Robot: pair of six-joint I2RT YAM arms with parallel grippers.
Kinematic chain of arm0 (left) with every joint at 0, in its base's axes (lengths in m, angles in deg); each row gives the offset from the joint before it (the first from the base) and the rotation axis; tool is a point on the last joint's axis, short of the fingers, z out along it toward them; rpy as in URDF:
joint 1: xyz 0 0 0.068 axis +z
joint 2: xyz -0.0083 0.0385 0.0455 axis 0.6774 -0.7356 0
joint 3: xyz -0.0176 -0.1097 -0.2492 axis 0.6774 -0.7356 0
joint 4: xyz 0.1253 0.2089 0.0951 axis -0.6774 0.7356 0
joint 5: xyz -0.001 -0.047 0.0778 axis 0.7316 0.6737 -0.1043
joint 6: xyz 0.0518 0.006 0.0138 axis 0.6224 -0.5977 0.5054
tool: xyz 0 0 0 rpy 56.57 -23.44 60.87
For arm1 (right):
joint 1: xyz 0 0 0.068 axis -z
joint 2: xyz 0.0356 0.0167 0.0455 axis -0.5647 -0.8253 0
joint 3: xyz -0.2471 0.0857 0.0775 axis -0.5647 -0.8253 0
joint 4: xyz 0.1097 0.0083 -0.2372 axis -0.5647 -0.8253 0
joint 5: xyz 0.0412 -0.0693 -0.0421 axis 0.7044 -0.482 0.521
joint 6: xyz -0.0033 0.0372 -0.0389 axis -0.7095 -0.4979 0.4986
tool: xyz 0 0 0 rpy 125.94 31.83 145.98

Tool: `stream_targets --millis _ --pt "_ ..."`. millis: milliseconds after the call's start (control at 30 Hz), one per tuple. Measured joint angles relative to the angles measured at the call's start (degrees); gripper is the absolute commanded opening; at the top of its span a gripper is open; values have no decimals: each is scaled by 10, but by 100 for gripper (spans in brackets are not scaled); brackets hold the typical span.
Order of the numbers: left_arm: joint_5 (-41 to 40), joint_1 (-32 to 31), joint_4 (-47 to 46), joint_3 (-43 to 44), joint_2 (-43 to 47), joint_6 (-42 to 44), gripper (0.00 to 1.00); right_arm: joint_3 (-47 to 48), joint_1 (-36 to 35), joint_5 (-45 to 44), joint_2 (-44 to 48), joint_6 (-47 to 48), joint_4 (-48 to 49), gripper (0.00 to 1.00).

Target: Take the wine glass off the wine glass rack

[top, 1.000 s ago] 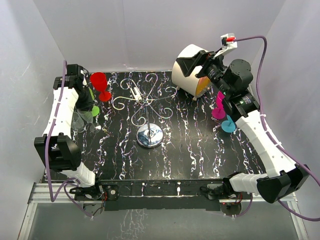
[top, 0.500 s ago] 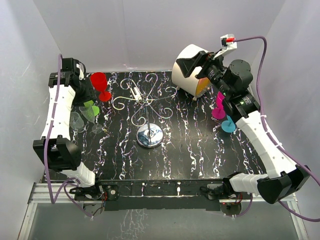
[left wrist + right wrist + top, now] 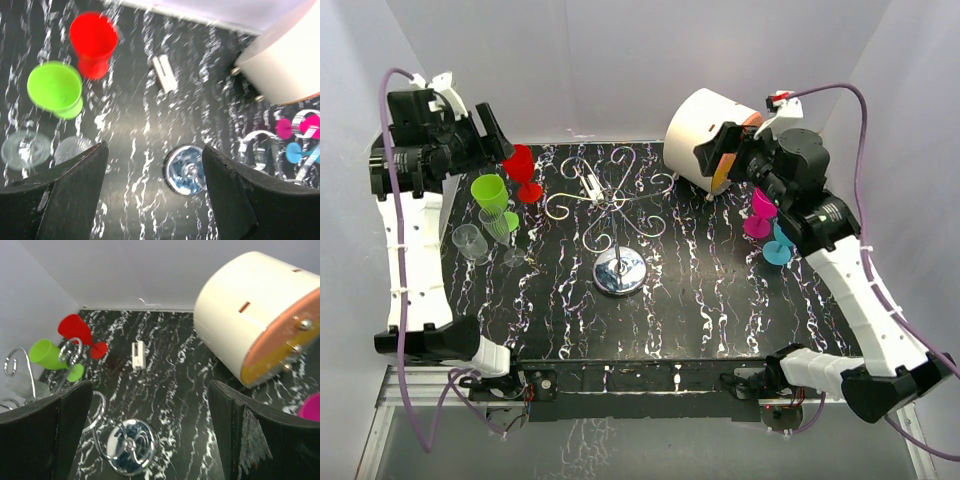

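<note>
The wine glass rack stands mid-table on its shiny round base, its scroll arms bare in the top view. A green wine glass stands upright on the table at the left, beside a red one. My left gripper hangs open high over the far left corner, apart from the green glass, with nothing between its fingers. My right gripper is open and empty in front of the white drum, looking down on the rack base.
Two clear glasses stand near the green one. A magenta glass and a cyan glass stand at the right. The white drum with an orange face sits at the back right. A small white clip lies behind the rack.
My left gripper opened, let go of the green glass and rose back toward the far left corner. The green glass now stands alone. The right arm shifted slightly.
</note>
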Motion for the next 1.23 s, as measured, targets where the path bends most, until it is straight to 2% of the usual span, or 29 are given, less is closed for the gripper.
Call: stream_targets --millis 100,200,300,367,467,667,767,933,1233 --pt "26 -26 -10 65 3 3 76 8 0 -20 28 24 -55 98" --pt "24 -106 -17 117 4 17 78 20 0 -38 63 45 -94 98" --pt "24 -182 -23 129 16 35 83 32 0 -59 110 62 -124 98" --pt "25 -201 -29 124 35 43 89 42 0 -72 141 70 -134 98" --pt "16 -202 -61 85 87 49 98 57 0 -81 170 83 -144 98" --pt "-31 -201 -166 -36 242 36 99 65 0 -102 201 96 -152 98" --pt "-50 -201 -207 -62 291 24 99 73 0 -115 196 95 -170 98" --pt "-73 -201 -252 -63 302 10 99 113 0 -149 178 88 -193 98" --pt "-92 -201 -263 -81 275 6 99 139 0 -179 170 76 -213 98"
